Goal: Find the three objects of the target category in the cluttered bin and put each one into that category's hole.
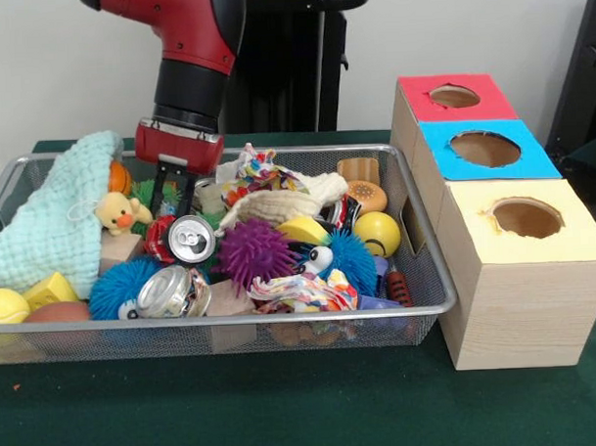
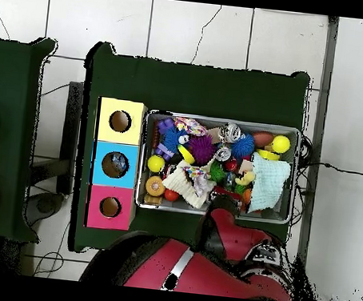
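Jaws of the red and black gripper (image 1: 172,191) are standing apart, two dark fingers pointing down at a slant into the far left part of the large silver wire-mesh bin (image 1: 415,219), closed on nothing. Just below and a little nearer than the fingertips, a red drink can (image 1: 188,238) is lying tipped, its silver top facing the camera, so its long axis is running near-to-far, roughly in line with the gap between the fingers. A second, crushed silver can (image 1: 170,291) is lying nearer still, by the front rim; I am counting two cans in plain sight, and a third can be made out among the clutter. Also in the heap: two blue spiky balls, one purple spiky ball (image 1: 252,251), one yellow smooth ball (image 1: 378,233), one mint knitted cloth (image 1: 58,217). The blue-topped round hole (image 1: 484,149) is sitting well to the right, outside the bin, middle of three wooden boxes, between one red-topped and one yellow-topped, so the carry will likely be running rightward over the rim.
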Robot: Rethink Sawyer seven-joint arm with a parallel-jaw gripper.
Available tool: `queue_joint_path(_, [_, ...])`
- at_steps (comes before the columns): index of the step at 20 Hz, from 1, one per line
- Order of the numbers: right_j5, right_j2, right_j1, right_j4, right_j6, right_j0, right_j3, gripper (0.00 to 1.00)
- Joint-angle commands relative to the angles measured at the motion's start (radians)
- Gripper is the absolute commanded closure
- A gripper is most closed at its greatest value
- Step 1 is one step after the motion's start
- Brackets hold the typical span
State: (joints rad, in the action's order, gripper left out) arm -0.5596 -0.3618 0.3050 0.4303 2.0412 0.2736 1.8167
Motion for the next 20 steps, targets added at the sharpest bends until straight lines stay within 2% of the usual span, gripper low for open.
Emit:
queue_joint_path(1, [-0.106, 0.100, -0.038, 0.017, 0.092, 0.040, -0.132, 1.00])
queue_joint_path(4, [-0.082, 0.133, -0.034, 0.052, 0.110, 0.065, -0.135, 1.00])
queue_joint_path(7, [-0.056, 0.133, -0.014, 0.062, 0.106, 0.066, -0.128, 1.00])
queue_joint_path(11, [-0.069, 0.056, 0.087, 0.027, 0.102, 0.011, -0.023, 1.00])
queue_joint_path(12, [-0.090, 0.013, 0.118, 0.008, 0.086, -0.021, 0.009, 1.00])
queue_joint_path(16, [-0.113, -0.076, 0.163, -0.037, 0.047, -0.093, 0.051, 1.00])
queue_joint_path(20, [-0.063, -0.057, 0.193, 0.018, 0.082, -0.088, 0.043, 1.00])
